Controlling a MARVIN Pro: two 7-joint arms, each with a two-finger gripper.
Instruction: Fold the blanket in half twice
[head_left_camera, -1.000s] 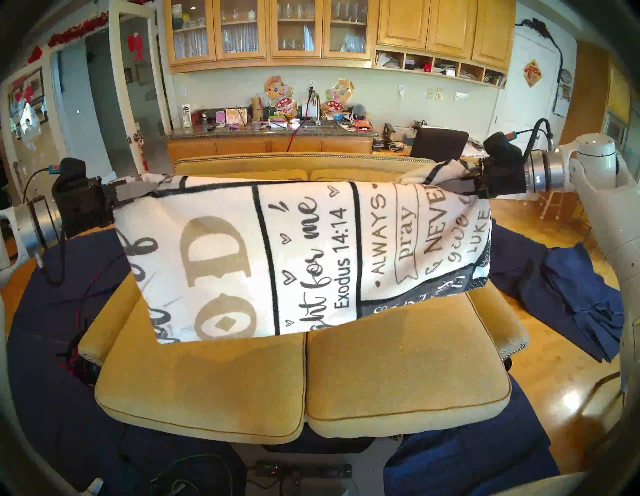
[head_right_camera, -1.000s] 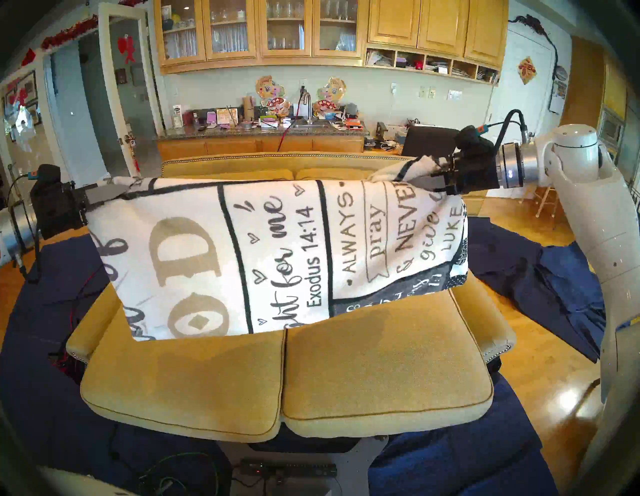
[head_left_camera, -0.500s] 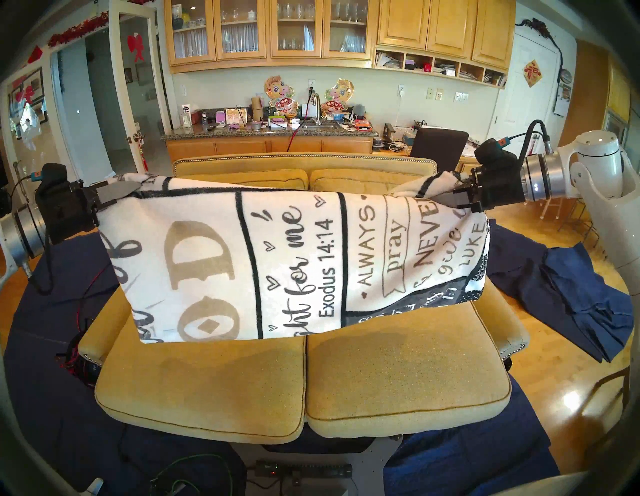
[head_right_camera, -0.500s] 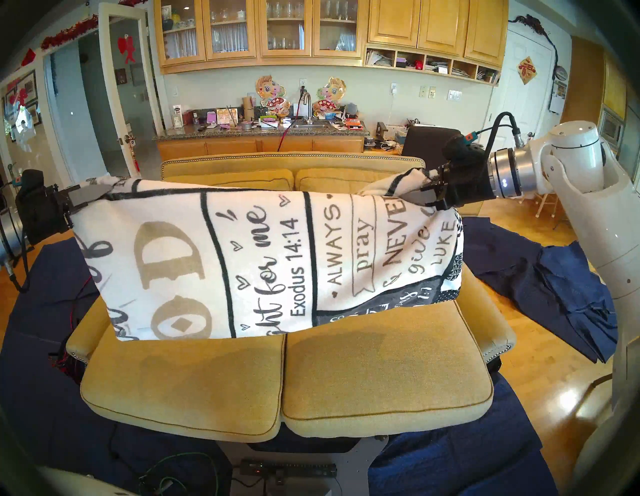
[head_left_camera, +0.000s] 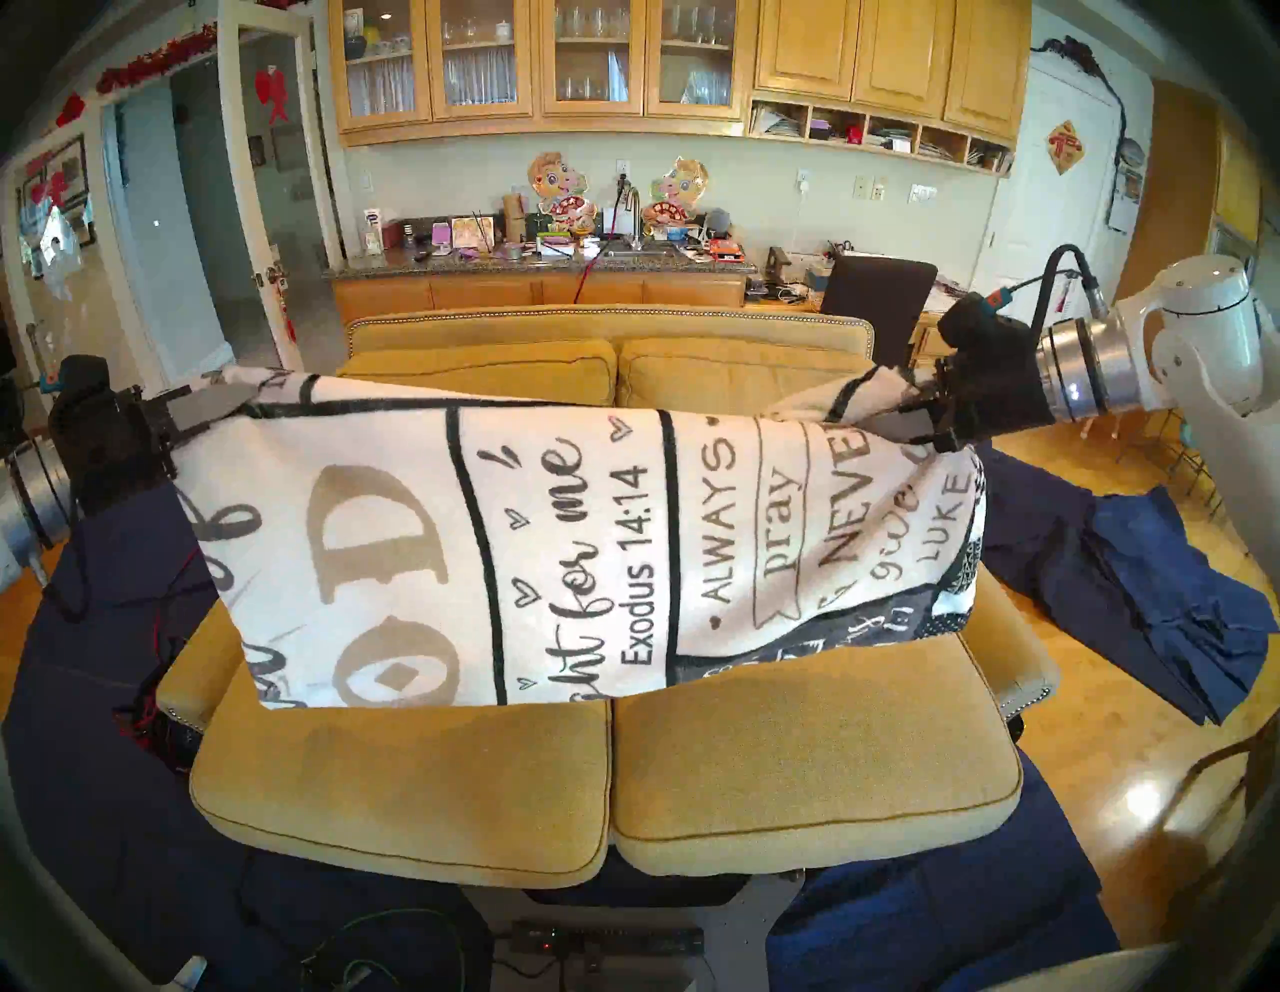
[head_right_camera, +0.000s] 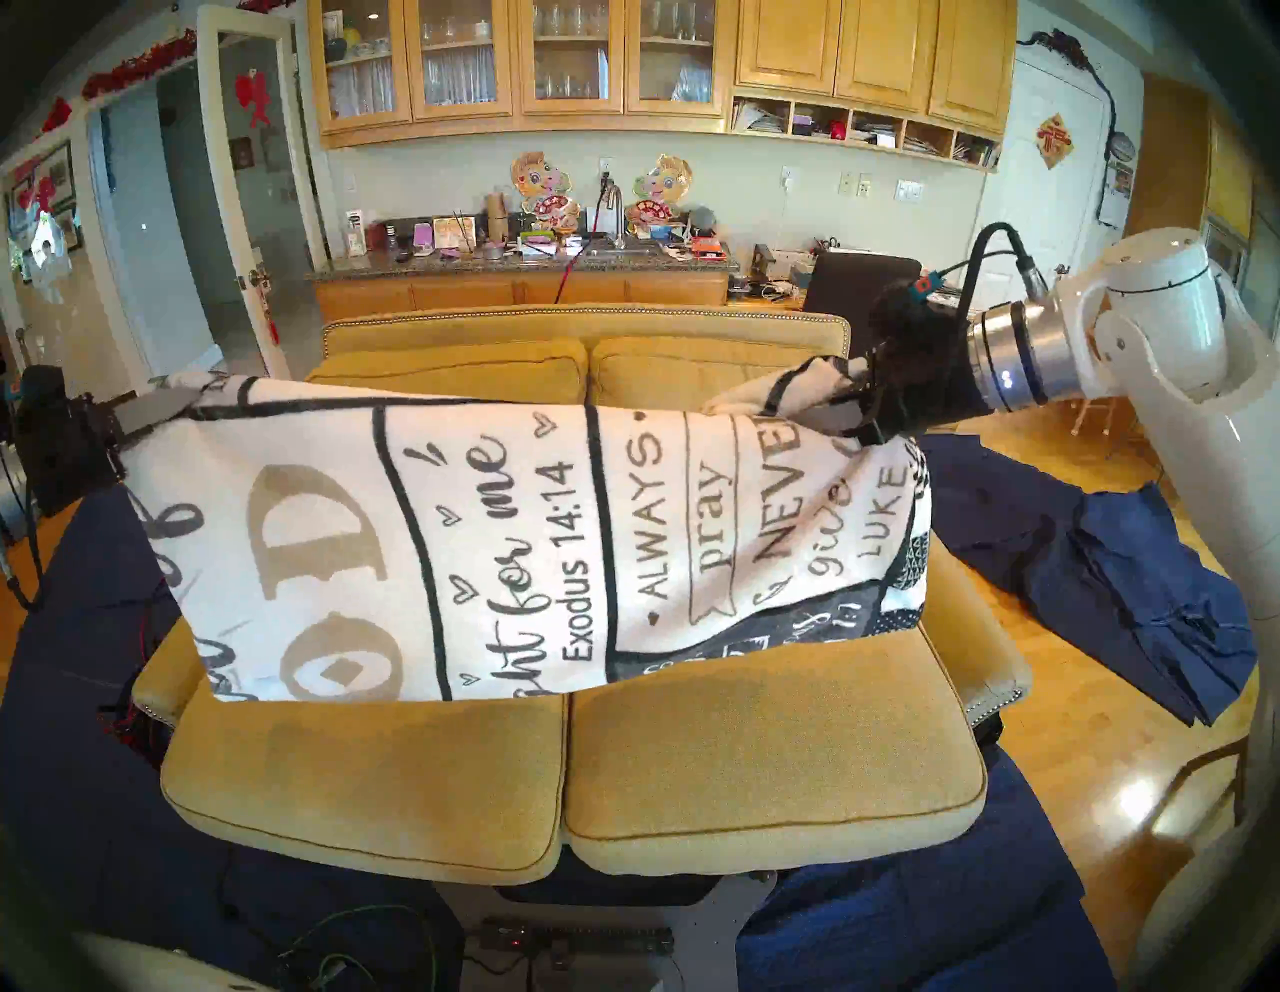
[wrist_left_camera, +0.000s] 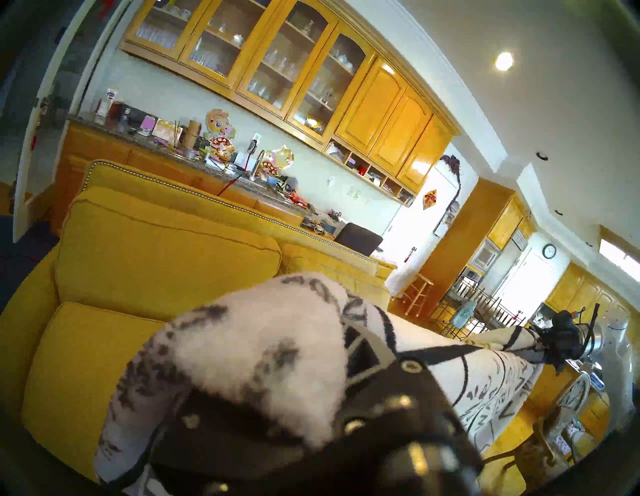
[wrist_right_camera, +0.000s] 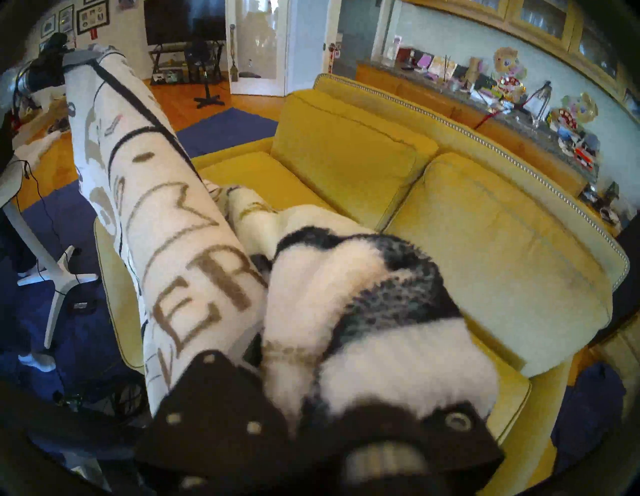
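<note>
The blanket (head_left_camera: 554, 554), white fleece with black and tan lettering, hangs folded and stretched in the air above the yellow sofa (head_left_camera: 609, 783). It also shows in the other head view (head_right_camera: 485, 554). My left gripper (head_left_camera: 225, 402) is shut on its top left corner. My right gripper (head_left_camera: 893, 419) is shut on its top right corner. In the left wrist view the bunched corner (wrist_left_camera: 263, 350) fills the space between the fingers (wrist_left_camera: 398, 381). In the right wrist view the corner (wrist_right_camera: 363, 329) does the same. The blanket's lower edge hangs just above the seat cushions.
Navy blue cloths lie on the floor at the right (head_left_camera: 1143, 603) and left (head_left_camera: 104, 693) of the sofa. Cables and a black box (head_left_camera: 602, 942) lie in front of it. A cluttered kitchen counter (head_left_camera: 540, 263) and a dark chair (head_left_camera: 880, 298) stand behind.
Both grippers have moved at about the same height, carrying the blanket over the seat. The left gripper has also moved outward to the left, stretching the top edge longer.
</note>
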